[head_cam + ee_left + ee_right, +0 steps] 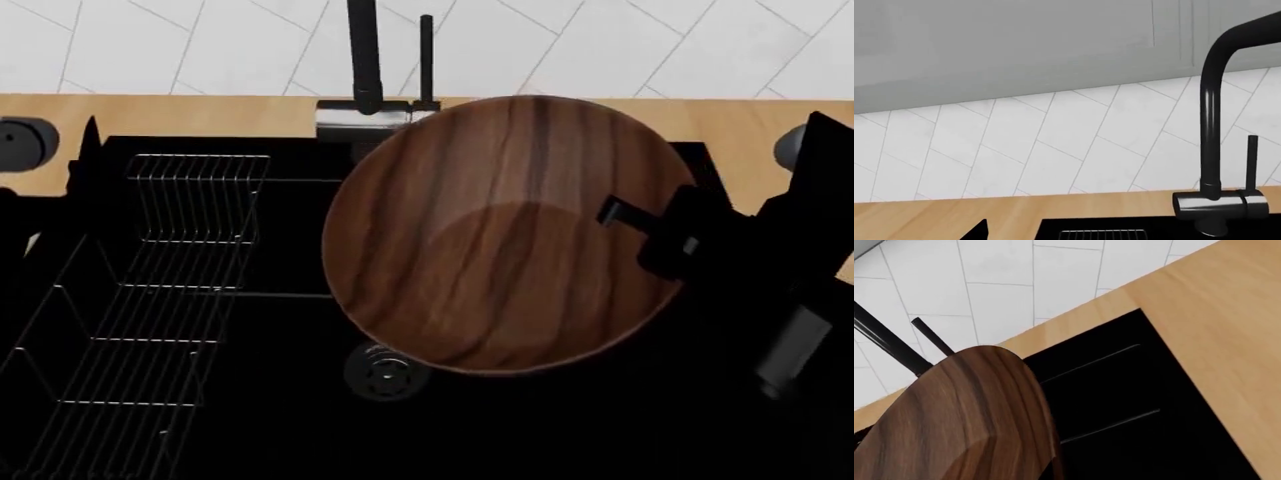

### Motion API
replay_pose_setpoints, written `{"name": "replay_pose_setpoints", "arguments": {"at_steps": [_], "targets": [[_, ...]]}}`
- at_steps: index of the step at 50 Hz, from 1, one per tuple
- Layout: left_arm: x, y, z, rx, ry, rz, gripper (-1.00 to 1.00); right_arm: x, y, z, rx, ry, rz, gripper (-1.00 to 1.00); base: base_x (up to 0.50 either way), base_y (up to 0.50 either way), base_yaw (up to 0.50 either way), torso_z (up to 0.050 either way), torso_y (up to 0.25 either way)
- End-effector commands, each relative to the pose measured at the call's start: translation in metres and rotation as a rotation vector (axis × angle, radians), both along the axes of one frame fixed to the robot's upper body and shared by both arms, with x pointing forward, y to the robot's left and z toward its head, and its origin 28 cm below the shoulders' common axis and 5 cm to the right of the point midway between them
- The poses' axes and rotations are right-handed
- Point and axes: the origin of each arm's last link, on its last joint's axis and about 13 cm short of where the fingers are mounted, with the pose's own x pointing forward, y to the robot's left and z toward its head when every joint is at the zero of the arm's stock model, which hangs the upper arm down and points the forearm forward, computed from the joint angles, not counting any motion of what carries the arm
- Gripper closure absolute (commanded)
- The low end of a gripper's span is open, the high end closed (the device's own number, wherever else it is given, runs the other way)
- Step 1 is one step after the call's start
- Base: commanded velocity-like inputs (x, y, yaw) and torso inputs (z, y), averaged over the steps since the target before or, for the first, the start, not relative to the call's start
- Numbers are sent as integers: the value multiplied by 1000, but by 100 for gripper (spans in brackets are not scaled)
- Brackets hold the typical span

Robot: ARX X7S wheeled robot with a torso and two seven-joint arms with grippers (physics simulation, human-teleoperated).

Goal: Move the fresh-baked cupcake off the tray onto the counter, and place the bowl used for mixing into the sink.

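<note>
the right gripper (627, 215) is clamping the rim of the bowl (501, 235), holding it over the sink (561, 430), above the drain (384, 372) and just in front of the faucet (363, 60). to finish well, it should be lowering the bowl level, clear of the wire rack (160, 300), before letting go. the left gripper's fingers cannot be told. no writing is showing.
</note>
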Motion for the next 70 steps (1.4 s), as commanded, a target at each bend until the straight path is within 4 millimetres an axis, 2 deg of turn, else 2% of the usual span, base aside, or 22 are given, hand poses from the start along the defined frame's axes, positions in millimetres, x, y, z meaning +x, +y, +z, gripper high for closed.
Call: {"name": "replay_pose_setpoints", "arguments": {"at_steps": [1,13,26,34,42,50,54,62,70], "targets": [[5,-1,2,-2,-1,-2,-100,11,4,6,-30,9,-2,100,0,0,0,0,0],[7,-1,-3,-7,6,-3,-100,17,7,4,-32,-3,0,100,167,-249,0,0,0],[7,1,-3,-6,8,1,-100,20,16,0,-45,-10,46,100,5,0,0,0,1],[7,1,-3,-9,9,2,-100,19,16,-2,-89,-24,60,100,82,114,0,0,0],[7,0,-5,-6,10,1,-100,20,12,-6,-62,-24,31,100,174,236,0,0,0],[7,-1,-6,3,21,0,-100,17,7,-13,-64,13,27,100,0,0,0,0,0],[6,-2,-4,3,6,-10,-100,11,4,-9,-63,17,19,100,0,0,0,0,0],[5,-1,-3,-23,-13,-14,-100,4,8,-12,-54,31,48,100,0,0,0,0,0],[7,-1,-6,-27,-10,-17,-100,7,9,-26,-54,66,47,100,0,0,0,0,1]]}}
